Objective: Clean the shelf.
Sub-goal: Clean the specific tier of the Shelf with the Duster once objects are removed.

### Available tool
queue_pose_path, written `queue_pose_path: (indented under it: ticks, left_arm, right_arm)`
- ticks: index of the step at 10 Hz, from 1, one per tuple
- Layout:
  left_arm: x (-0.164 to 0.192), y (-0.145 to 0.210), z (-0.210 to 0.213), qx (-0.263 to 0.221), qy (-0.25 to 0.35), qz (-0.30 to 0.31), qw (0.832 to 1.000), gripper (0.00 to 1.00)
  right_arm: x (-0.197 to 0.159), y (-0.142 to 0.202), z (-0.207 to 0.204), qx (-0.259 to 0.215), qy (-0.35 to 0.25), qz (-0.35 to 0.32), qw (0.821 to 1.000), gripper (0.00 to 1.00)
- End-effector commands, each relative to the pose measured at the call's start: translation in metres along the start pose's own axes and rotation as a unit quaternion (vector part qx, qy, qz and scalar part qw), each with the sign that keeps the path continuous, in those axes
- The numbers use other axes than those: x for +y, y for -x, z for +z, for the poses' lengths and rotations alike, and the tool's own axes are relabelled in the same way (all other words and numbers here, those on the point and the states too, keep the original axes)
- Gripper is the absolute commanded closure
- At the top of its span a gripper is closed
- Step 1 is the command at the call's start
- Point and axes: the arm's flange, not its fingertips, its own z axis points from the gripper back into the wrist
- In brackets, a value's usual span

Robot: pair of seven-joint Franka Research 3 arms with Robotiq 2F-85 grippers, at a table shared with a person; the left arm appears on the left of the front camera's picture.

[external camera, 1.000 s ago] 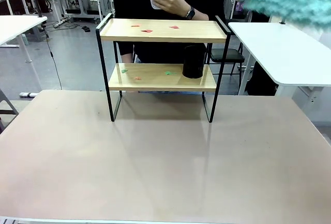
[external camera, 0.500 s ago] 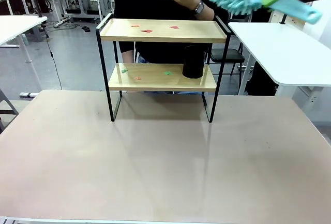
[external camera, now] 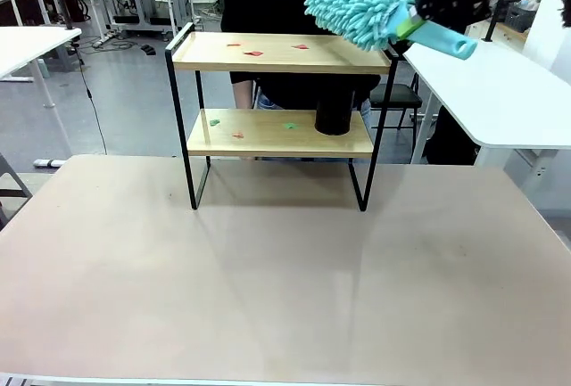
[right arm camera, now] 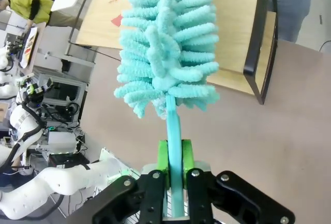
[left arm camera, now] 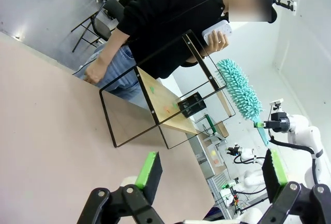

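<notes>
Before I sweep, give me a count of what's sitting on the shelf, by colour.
Red-orange scraps: 4 (3 on the top board, 1 on the lower board)
Green scraps: 2 (both on the lower board)
Black cylinder: 1 (lower board, right end)
Total on the shelf: 7

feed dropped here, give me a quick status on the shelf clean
Left fingers open, empty. Right fingers shut on duster, head near top right end of shelf. Paper scraps on both boards. Black cup on lower board, in the way.
</notes>
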Motion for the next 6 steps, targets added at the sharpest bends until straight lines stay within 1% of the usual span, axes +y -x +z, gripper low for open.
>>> queue_pose_path:
  ticks: [1, 2, 3, 6]
  left_arm:
    - [-0.003, 0.007, -0.001, 0.002, 0.005, -0.01, 1.0, 0.0]
    - [-0.003, 0.007, -0.001, 0.002, 0.005, -0.01, 1.0, 0.0]
    - [-0.003, 0.007, -0.001, 0.002, 0.005, -0.01, 1.0, 0.0]
    - [-0.003, 0.007, -0.001, 0.002, 0.005, -0.01, 1.0, 0.0]
  right_arm:
    - [0.01, -0.015, -0.01, -0.01, 0.018, -0.015, 1.0, 1.0]
    - [0.011, -0.021, -0.021, 0.003, 0.026, -0.019, 0.999, 1.0]
    - [0.011, -0.024, -0.031, 0.006, 0.035, -0.018, 0.999, 1.0]
    - [0.015, -0.037, -0.052, 0.02, 0.026, -0.011, 0.999, 1.0]
